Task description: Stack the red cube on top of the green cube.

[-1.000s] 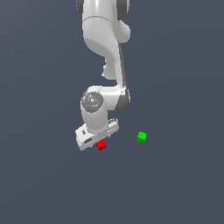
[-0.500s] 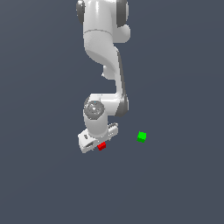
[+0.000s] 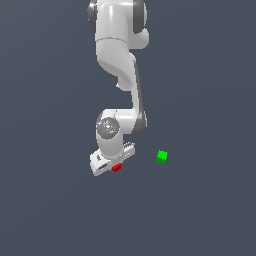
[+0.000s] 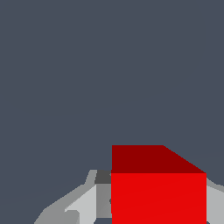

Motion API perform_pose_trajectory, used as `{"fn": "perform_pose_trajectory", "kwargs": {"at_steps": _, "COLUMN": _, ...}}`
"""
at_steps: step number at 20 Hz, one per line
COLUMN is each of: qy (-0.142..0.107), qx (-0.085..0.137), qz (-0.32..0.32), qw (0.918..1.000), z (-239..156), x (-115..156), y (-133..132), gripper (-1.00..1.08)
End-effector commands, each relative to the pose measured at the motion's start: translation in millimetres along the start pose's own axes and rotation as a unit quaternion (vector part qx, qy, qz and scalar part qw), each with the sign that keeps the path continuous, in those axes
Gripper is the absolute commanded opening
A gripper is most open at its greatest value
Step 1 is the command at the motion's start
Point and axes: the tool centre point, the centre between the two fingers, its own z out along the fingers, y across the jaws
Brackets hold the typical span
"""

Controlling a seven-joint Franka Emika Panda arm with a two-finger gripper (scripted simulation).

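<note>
Grey floor; gripper [image 3: 116, 167] grips red cube [image 4: 157, 192]; green cube [image 3: 161, 156] in ext. view only.

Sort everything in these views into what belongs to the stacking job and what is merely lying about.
Belongs to the job:
- small bright red cube, between the fingers of the white robot gripper
- small bright green cube, lying apart toward the exterior view's right

Merely lying about:
- nothing else shows; only the plain dark grey surface

Flat, even simulator lighting; sharp, shadowless renders without glare or blur.
</note>
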Motion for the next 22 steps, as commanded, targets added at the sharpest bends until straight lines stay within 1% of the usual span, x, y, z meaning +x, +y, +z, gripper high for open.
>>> {"fn": "perform_pose_trajectory", "kwargs": {"at_steps": 1, "qy": 0.000, "qx": 0.000, "qz": 0.000, "qw": 1.0000, "z": 0, "x": 0, "y": 0, "gripper": -1.00}}
{"fn": "perform_pose_trajectory", "kwargs": {"at_steps": 8, "qy": 0.000, "qx": 0.000, "qz": 0.000, "qw": 1.0000, "z": -1, "x": 0, "y": 0, "gripper": -1.00}}
{"fn": "perform_pose_trajectory", "kwargs": {"at_steps": 12, "qy": 0.000, "qx": 0.000, "qz": 0.000, "qw": 1.0000, "z": -11, "x": 0, "y": -1, "gripper": -1.00}}
{"fn": "perform_pose_trajectory", "kwargs": {"at_steps": 16, "qy": 0.000, "qx": 0.000, "qz": 0.000, "qw": 1.0000, "z": -32, "x": -1, "y": -1, "gripper": -1.00}}
{"fn": "perform_pose_trajectory", "kwargs": {"at_steps": 22, "qy": 0.000, "qx": 0.000, "qz": 0.000, "qw": 1.0000, "z": -74, "x": -1, "y": -1, "gripper": -1.00}}
